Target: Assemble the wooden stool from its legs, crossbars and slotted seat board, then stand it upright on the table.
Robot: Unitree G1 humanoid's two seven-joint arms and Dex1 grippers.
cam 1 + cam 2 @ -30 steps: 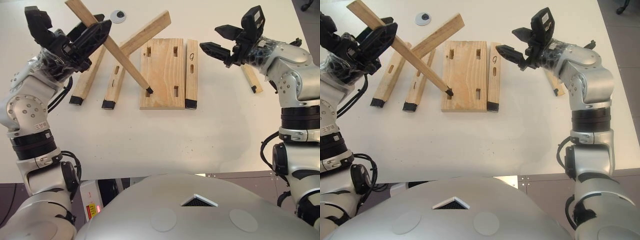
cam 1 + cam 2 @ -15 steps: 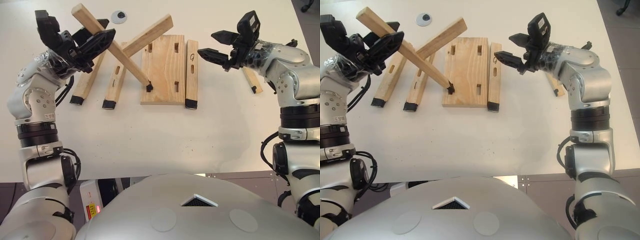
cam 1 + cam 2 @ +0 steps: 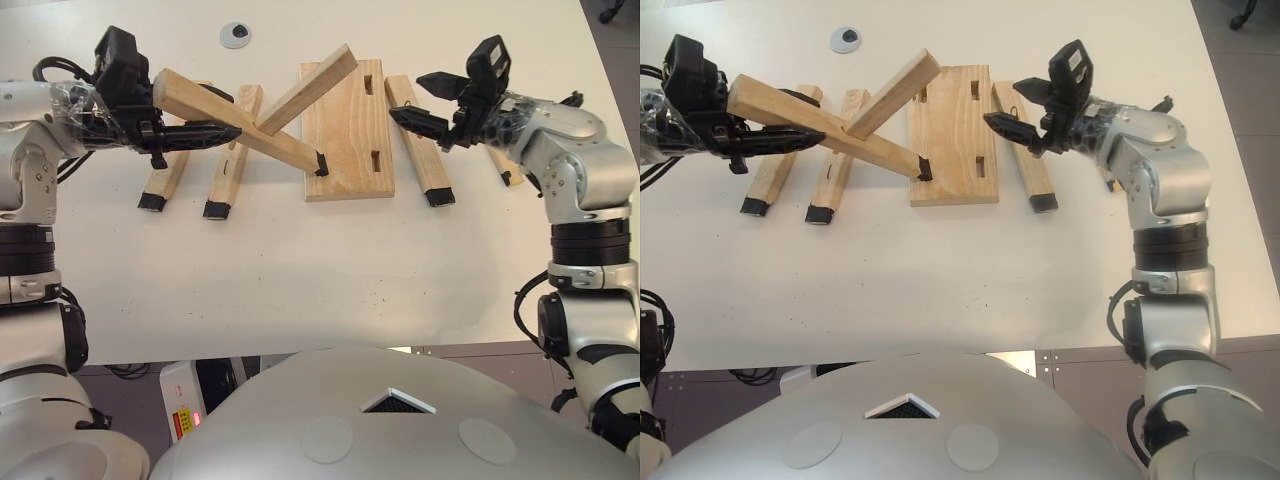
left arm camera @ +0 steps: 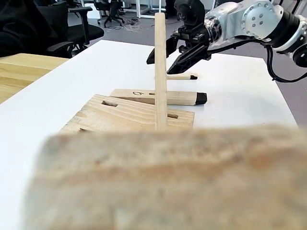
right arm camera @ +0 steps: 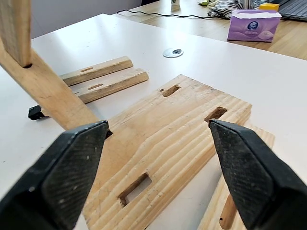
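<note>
Your left tool [image 3: 205, 133] is clamped on a leg [image 3: 270, 145] near its upper end. That leg runs down at a slant, and its black-capped foot sits at the left edge of the seat board [image 3: 350, 140]. It looks like contact, but I can't confirm it. A crossbar [image 3: 310, 85] is plugged through the leg's slot and sticks up over the board. Your right tool [image 3: 408, 97] is spread wide with nothing in it, hovering above the far end of the loose leg [image 3: 422, 150] lying just beside the board's right edge. Two more legs [image 3: 225, 175] lie flat to the left of the board, and a shorter piece [image 3: 508, 172] lies past your right arm. My read on handling: this is solid softwood, so it's stiff, light and not fragile, and the dry grain should grip well. The weak spot is the crossbar joint. It's probably only a friction fit, and with the grip this far from the foot, any twist levers on it. I'd hold the flat faces close to the joint, not the ends or the caps. The board is flat and wide, so pin it or pinch an edge rather than span it. There are no containers as such, only the board's slots [image 5: 135, 188], and the ones you can see have nothing seated in them.
</note>
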